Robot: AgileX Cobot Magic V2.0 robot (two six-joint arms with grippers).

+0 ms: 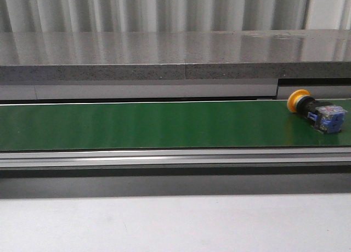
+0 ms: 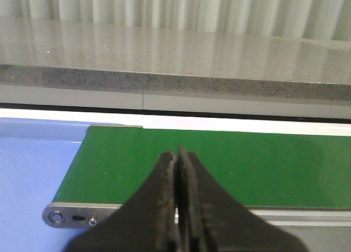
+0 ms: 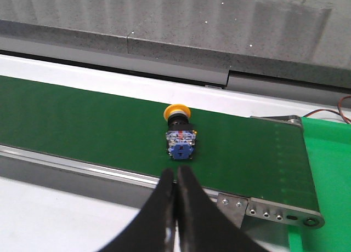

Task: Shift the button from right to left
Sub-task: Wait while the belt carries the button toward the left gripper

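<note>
Item one: yellow-capped push-button with black collar and clear-and-blue contact block (image 1: 318, 110), lying on its side at the right end of your green conveyor belt (image 1: 142, 125), cap toward the grey stone ledge (image 1: 164, 55).
Item two: right gripper (image 3: 176, 182), fingers pressed together, empty, just short of the button.
Item three: left gripper (image 2: 177, 163), clenched on nothing, over the belt's left end.

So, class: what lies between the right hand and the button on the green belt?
Only bare green belt and its metal edge rail; the right wrist view shows the right hand shut, short of the button.
</note>
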